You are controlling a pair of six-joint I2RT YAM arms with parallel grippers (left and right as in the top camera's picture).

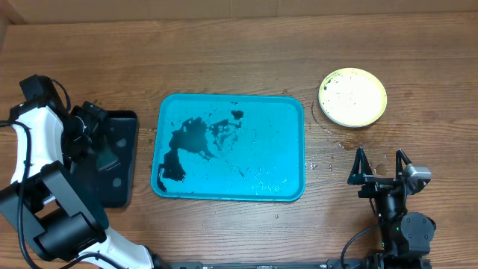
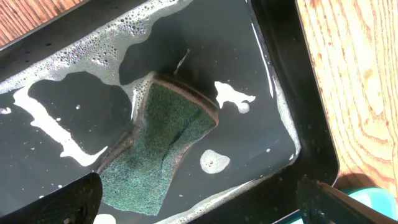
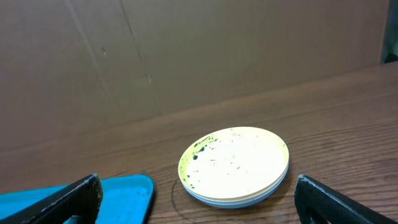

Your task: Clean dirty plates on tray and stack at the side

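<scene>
The plates (image 1: 352,97) sit stacked at 2 o'clock from the smeared teal tray (image 1: 284,149). The left gripper (image 2: 199,196) hangs spread wide over the sponge (image 2: 161,143) in the soapy black tray (image 2: 298,93). The right gripper (image 1: 379,161) is at 5 o'clock, also spread, holding nothing.

Glossy wet plastic tray (image 1: 287,149); grained wood table (image 1: 224,67); rough sponge (image 2: 158,149).

Left arm (image 1: 37,127), left edge: white shell links, black joints, thin black cable (image 1: 21,149) over white link. Right arm (image 1: 407,228), lower right: all black, round joint housing, grey block (image 1: 418,173) near wrist. Right gripper (image 1: 379,158): black tapered fingers (image 3: 71,199).
</scene>
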